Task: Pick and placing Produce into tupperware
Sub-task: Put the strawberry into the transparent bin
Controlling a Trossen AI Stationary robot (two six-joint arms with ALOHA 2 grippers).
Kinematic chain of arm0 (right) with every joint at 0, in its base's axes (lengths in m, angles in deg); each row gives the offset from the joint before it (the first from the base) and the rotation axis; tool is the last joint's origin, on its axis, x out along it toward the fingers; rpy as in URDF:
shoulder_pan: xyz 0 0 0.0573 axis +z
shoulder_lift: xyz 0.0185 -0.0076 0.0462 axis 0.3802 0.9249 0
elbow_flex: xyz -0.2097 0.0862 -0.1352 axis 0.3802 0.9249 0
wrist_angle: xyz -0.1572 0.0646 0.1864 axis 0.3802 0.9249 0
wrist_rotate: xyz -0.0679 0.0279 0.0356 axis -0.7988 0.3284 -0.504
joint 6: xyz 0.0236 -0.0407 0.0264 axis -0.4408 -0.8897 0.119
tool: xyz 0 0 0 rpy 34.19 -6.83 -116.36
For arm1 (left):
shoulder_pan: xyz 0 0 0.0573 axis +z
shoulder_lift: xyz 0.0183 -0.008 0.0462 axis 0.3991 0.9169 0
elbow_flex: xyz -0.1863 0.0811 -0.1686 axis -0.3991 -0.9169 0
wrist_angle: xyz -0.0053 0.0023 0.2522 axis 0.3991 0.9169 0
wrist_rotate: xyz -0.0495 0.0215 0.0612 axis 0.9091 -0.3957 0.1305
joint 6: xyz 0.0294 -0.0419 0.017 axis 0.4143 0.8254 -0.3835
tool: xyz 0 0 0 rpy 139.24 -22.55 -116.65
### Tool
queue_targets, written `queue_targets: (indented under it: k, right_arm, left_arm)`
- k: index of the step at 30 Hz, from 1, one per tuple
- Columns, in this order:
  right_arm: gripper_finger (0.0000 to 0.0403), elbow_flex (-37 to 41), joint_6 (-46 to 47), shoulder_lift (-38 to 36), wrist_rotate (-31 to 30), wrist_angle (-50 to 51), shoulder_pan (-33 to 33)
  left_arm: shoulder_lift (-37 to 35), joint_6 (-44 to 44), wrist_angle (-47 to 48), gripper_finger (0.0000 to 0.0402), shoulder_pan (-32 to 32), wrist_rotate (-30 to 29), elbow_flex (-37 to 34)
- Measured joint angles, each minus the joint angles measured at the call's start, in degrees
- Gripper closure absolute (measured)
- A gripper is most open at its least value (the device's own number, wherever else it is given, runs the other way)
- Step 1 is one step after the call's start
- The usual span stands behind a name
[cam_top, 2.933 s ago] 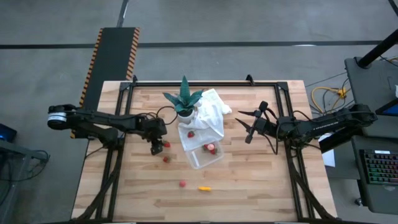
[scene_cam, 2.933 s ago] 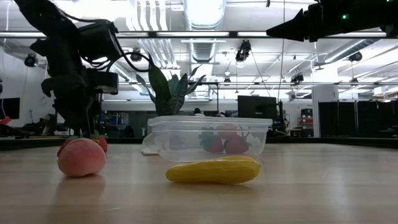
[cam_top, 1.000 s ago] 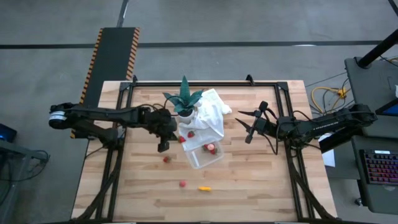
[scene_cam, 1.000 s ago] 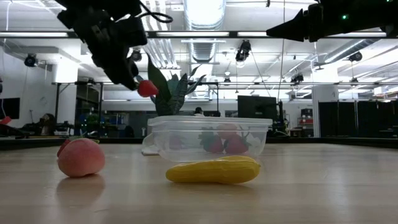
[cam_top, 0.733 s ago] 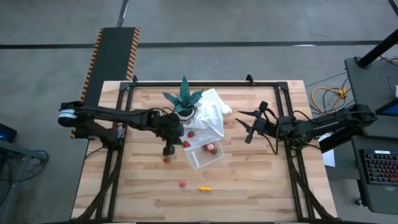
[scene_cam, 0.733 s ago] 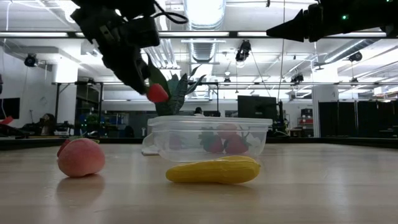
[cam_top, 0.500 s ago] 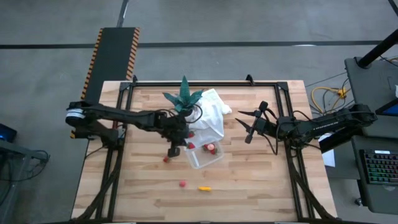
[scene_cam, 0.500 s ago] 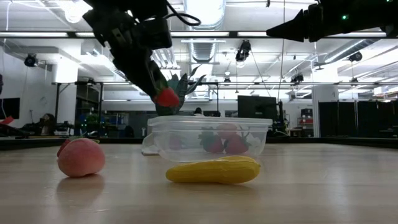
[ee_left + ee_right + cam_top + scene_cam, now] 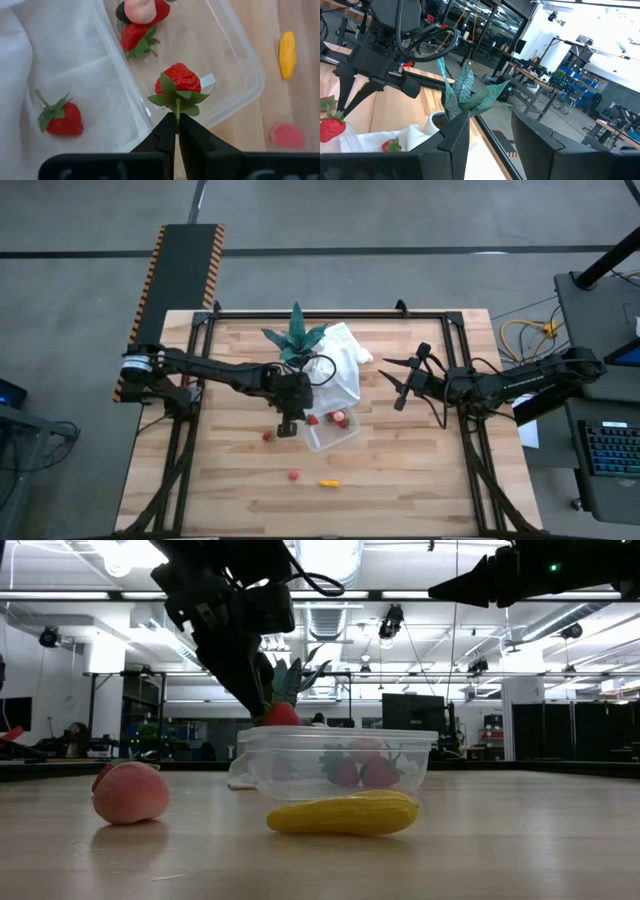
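Note:
My left gripper [image 9: 177, 125] is shut on a red strawberry [image 9: 179, 80] and stands just above the left rim of the clear tupperware [image 9: 340, 765], over its inside [image 9: 230, 60]. In the tupperware lie other strawberries [image 9: 136, 37], a pale pink piece [image 9: 140, 10] and a dark piece. One strawberry [image 9: 60, 119] lies on the white cloth. A yellow piece [image 9: 329, 481], a pink piece [image 9: 130, 792] and a red piece [image 9: 267, 436] lie on the table. My right gripper [image 9: 390, 385] waits open, raised at the table's right. My left gripper pinches the strawberry's thin green stem [image 9: 177, 111] between its two fingertips. The fingers [image 9: 255, 680] slant down from the table's left. The strawberry [image 9: 282, 714] hangs past the fingertips, leaves toward the gripper, clear of the tupperware and the table.
A green spiky plant in a white pot [image 9: 296, 340] stands at the far side, just behind the tupperware. The white cloth [image 9: 340, 365] lies under and behind the tupperware. Bare wood shows along the table's near edge [image 9: 400, 500].
My left gripper has shut on the strawberry and gone toward the table's right and up, from left of the plant to just above the tupperware's left rim. The strawberry has been lifted off the table.

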Motion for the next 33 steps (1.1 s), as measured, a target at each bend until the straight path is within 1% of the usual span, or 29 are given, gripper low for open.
queue_targets:
  k: [6, 9, 33]
  right_arm:
    - [0.0264, 0.0, 0.0, 0.0, 0.0, 0.0, 0.0]
    - [0.0264, 0.0, 0.0, 0.0, 0.0, 0.0, 0.0]
    - [0.0264, 0.0, 0.0, 0.0, 0.0, 0.0, 0.0]
  left_arm:
    - [-0.3, 0.0, -0.7, 0.0401, -0.7, 0.6, -0.1]
    - [0.1, -0.1, -2.8, 0.0401, -1.1, 1.4, -0.2]
    - [0.1, 0.1, -3.3, 0.0401, -1.2, 1.5, -0.4]
